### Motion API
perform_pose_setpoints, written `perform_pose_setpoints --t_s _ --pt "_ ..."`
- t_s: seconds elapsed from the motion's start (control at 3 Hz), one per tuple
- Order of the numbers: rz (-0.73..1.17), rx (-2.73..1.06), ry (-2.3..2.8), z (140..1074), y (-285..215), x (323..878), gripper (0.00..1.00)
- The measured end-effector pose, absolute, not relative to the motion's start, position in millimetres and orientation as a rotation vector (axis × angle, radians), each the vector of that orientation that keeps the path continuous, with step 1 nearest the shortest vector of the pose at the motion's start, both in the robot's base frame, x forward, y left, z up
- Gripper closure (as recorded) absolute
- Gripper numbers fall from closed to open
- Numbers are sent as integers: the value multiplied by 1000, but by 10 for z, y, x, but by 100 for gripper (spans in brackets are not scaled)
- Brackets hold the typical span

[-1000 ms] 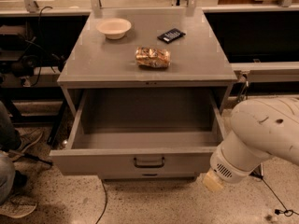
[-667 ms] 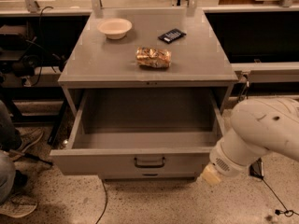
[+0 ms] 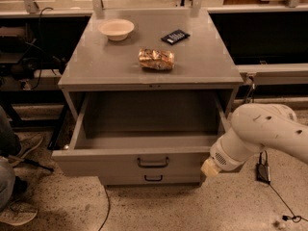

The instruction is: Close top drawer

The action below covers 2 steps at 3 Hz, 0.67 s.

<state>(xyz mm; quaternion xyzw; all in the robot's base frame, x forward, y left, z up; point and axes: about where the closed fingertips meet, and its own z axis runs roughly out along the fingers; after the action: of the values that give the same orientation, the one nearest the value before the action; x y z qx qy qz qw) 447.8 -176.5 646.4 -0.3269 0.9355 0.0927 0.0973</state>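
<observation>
We see the top drawer (image 3: 115,163) of the grey cabinet pulled well out toward the camera, with its inside floor and both side walls in view. 1 small dark bail handle (image 3: 153,162) sits at the centre of its front panel. Under it, set further back, 1 shorter drawer front (image 3: 120,179) shows with a like handle (image 3: 153,178). The gripper (image 3: 210,168) is the cream tip at the end of the white arm (image 3: 264,131). It's low at the right end of the top drawer's front panel, touching or just beside that corner; we can't separate the 2. Whether it's spread or closed up we can't make out. The arm comes in from the right edge, in front of the cabinet's right side. On the worktop (image 3: 207,66): 1 pale bowl (image 3: 116,29) back left, 1 dark flat rectangular item (image 3: 175,36) back right of centre, 1 shiny gold snack packet (image 3: 156,59) near the middle, all 3 apart from each other. Someone's shoe (image 3: 20,213) rests on the speckled floor at the lower left edge
</observation>
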Motion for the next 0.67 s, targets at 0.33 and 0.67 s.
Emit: perform_pose_setpoints --t_s 0.33,0.67 --pt "274 -968 2770 6464 -1765 4473 100" --pt "350 -998 2678 6309 -1485 4869 100"
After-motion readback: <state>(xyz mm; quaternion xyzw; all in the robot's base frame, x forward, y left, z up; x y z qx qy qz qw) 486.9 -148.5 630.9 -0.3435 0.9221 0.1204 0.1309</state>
